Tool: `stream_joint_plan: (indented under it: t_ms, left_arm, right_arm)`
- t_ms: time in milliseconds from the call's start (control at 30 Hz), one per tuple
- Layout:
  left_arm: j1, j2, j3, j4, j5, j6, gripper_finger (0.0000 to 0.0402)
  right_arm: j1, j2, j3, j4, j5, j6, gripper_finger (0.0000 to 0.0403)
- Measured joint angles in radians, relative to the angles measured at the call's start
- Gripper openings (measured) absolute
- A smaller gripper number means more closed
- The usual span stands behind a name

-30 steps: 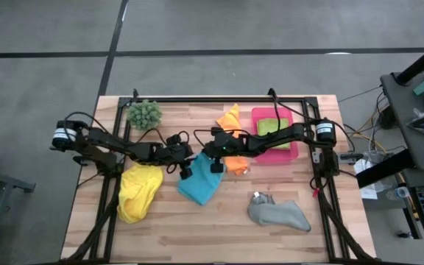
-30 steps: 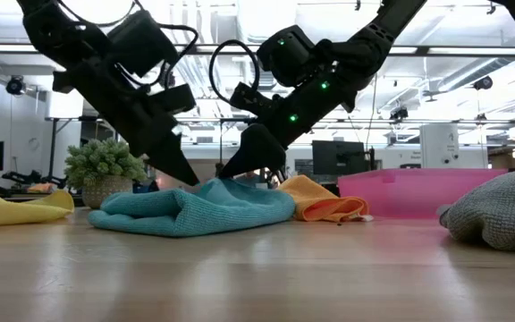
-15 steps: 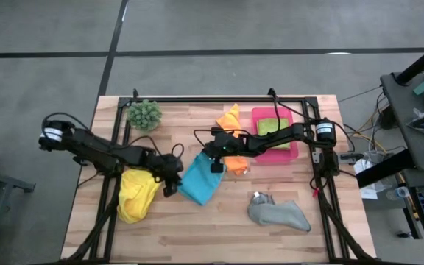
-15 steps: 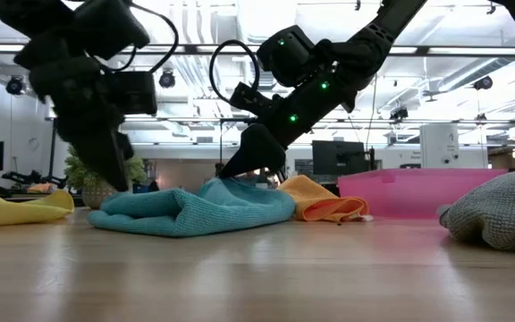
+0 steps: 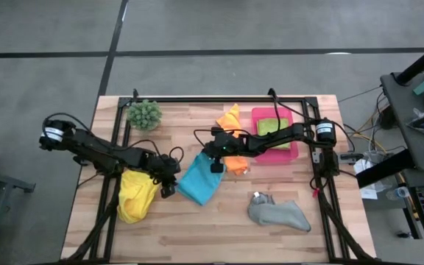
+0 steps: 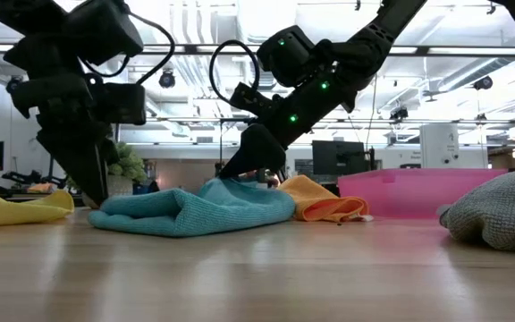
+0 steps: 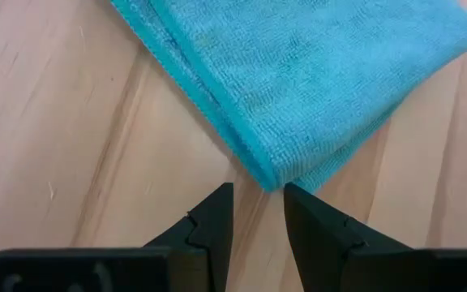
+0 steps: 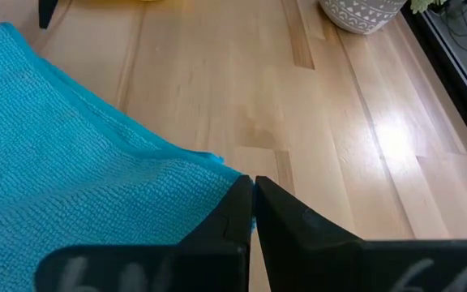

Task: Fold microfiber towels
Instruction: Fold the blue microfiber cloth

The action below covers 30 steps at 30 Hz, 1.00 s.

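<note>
Blue towel: we see the blue towel [image 5: 199,179] lying folded over near the centre of the table [image 5: 197,235] in the high view, a low rumpled mound in the low view.
Right gripper: our right gripper [image 5: 202,156] sits at the towel's upper edge, centre of the high view; its fingers are pressed together on a corner of the blue cloth, as our right wrist view shows.
Left gripper: our left gripper [image 5: 169,179] is at the towel's left edge, left of centre in the high view; its fingers stand slightly apart just short of the folded corner, holding nothing.
Yellow towel: the yellow towel [image 5: 138,193] lies crumpled at lower left, partly under our left arm.
Orange towel: the orange towel [image 5: 231,118] sits upper centre, partly under our right arm.
Lime green towel: the lime green towel [image 5: 269,126] rests in the pink tray [image 5: 289,153], upper right.
Grey towel: the grey towel [image 5: 278,213] lies bunched at lower right.
Plant: the spiky green plant [image 5: 144,112] stands at upper left.
</note>
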Motion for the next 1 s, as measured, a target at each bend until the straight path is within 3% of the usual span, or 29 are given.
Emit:
stream_joint_plan:
  t_ms: [500,667,833,1000]
  left_arm:
    - [-0.008,0.096,0.003,0.106,0.003,0.035,0.0091]
    - [-0.023,0.08,0.003,0.107,0.005,0.035,0.0064]
    - [-0.042,0.06,0.004,0.107,0.006,0.053,0.0012]
    - [-0.07,0.029,0.004,0.094,0.006,0.053,0.0001]
  right_arm:
    - [0.001,0.0,0.0,0.0,0.0,0.008,0.0009]
    - [0.003,0.0,0.0,0.0,0.0,0.008,0.0009]
    - [0.003,0.0,0.0,0.0,0.0,0.007,0.0009]
    - [0.002,-0.003,0.002,-0.001,0.0,-0.001,0.0009]
